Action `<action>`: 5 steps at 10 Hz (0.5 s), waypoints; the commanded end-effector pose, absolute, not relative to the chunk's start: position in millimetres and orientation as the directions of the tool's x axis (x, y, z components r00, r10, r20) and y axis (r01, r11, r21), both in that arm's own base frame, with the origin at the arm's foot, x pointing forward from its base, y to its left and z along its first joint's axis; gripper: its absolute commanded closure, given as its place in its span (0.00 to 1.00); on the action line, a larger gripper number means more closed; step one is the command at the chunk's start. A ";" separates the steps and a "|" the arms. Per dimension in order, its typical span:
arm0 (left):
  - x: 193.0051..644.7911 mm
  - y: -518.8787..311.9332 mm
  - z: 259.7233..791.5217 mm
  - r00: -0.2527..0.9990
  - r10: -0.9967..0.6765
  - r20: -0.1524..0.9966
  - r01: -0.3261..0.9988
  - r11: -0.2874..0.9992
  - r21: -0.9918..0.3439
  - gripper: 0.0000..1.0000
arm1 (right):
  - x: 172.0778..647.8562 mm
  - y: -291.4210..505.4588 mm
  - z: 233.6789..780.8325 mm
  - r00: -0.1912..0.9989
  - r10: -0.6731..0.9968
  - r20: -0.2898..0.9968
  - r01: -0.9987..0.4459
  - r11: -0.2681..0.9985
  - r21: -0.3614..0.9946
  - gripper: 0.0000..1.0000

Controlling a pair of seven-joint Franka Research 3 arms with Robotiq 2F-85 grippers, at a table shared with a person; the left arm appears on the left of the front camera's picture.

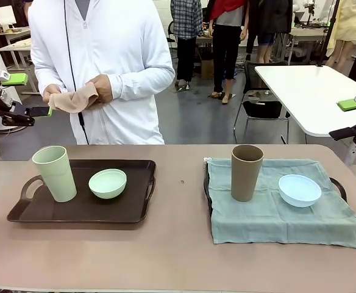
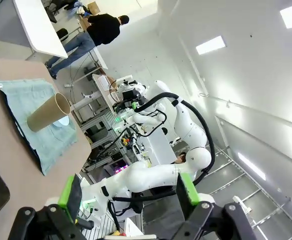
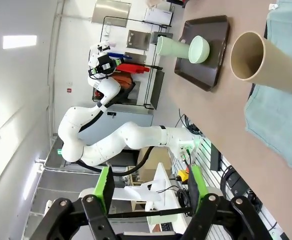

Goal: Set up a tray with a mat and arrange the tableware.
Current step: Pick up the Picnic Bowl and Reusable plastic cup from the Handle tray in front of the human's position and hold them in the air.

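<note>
A dark brown tray (image 1: 135, 210) at the left holds the pale green cup (image 1: 55, 173) and the mint green bowl (image 1: 108, 183). At the right, a teal mat (image 1: 269, 220) covers a second tray (image 1: 207, 190), with the brown cup (image 1: 246, 172) and the light blue bowl (image 1: 299, 190) on it. A person behind the table holds a folded beige cloth (image 1: 73, 97) in both hands. My left gripper (image 1: 33, 95) (image 2: 129, 192) is raised at the far left, open and empty. My right gripper (image 1: 347, 118) (image 3: 150, 189) is raised at the far right, also open and empty.
The right wrist view shows the brown cup (image 3: 266, 62), the mat (image 3: 286, 120), and farther off the brown tray (image 3: 208, 70) with the green cup (image 3: 173, 49) and bowl (image 3: 200, 49). The left wrist view shows the brown cup (image 2: 48, 112) on the mat (image 2: 31, 100). Bare tabletop (image 1: 178, 256) runs along the front.
</note>
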State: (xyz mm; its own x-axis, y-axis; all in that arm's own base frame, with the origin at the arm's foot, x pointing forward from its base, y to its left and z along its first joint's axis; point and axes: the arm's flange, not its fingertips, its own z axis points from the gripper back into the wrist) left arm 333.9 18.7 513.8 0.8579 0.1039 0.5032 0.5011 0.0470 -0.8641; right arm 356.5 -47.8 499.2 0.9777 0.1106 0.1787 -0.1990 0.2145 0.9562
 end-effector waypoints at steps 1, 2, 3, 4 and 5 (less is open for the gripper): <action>333.5 18.3 515.5 0.857 0.118 0.502 0.501 0.033 -0.865 0.00 | 358.3 -50.0 500.0 0.980 0.111 0.164 -0.186 0.234 0.954 0.22; 333.5 18.3 515.5 0.857 0.118 0.502 0.501 0.033 -0.865 0.00 | 358.3 -50.0 500.0 0.980 0.111 0.164 -0.186 0.234 0.954 0.22; 333.5 18.3 515.5 0.857 0.118 0.502 0.501 0.033 -0.865 0.00 | 358.3 -50.0 500.0 0.980 0.111 0.164 -0.186 0.234 0.954 0.22; 333.5 18.3 515.5 0.857 0.118 0.502 0.501 0.033 -0.865 0.00 | 358.3 -50.0 500.0 0.980 0.111 0.164 -0.186 0.234 0.954 0.22; 333.5 18.3 515.5 0.857 0.118 0.502 0.501 0.033 -0.865 0.00 | 358.3 -50.0 500.0 0.980 0.111 0.164 -0.186 0.234 0.954 0.22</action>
